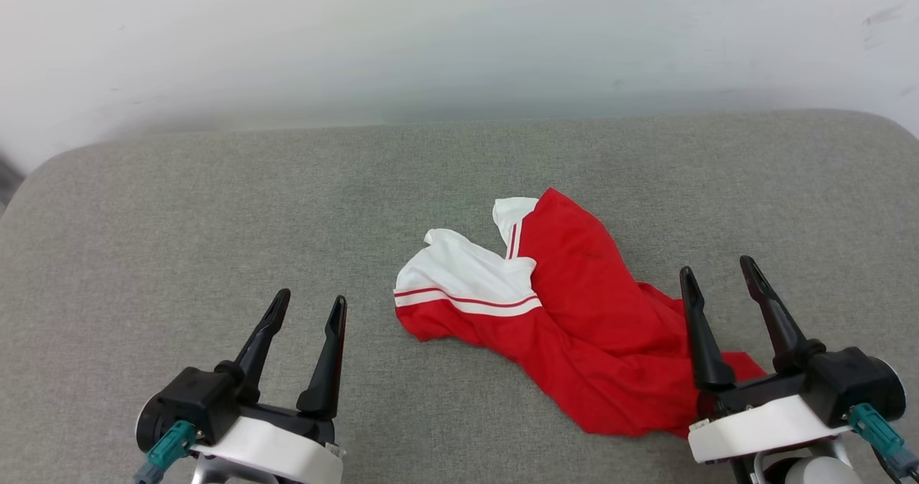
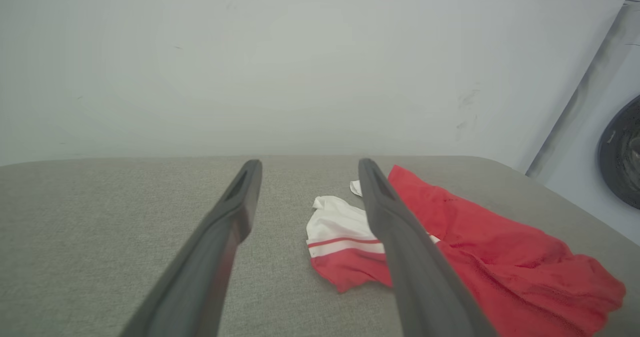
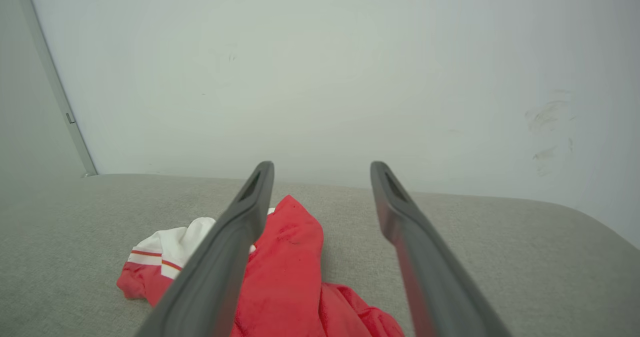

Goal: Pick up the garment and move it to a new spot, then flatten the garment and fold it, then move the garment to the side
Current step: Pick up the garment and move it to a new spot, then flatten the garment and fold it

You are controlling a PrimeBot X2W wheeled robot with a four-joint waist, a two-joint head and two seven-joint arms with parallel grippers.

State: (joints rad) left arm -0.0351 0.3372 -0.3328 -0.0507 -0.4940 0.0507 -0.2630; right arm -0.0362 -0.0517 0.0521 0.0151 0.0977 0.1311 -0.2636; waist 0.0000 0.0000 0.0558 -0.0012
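Note:
The garment (image 1: 574, 312) lies crumpled right of centre on the grey padded table (image 1: 215, 218), red with a white sleeve and red-white stripe trim toward its left. My left gripper (image 1: 313, 299) stands open at the lower left, well clear of the cloth. My right gripper (image 1: 718, 265) stands open at the lower right, its fingers over the garment's near right end, nothing between them. In the left wrist view the garment (image 2: 480, 247) lies to the right of the left gripper (image 2: 307, 163). In the right wrist view the garment (image 3: 285, 272) lies under the left finger of the right gripper (image 3: 322, 164).
A pale wall (image 1: 459, 31) rises right behind the table's far edge. The table's rounded corners show at far left and far right. Past the table's right end, in the left wrist view, stands a white appliance with a dark round door (image 2: 620, 152).

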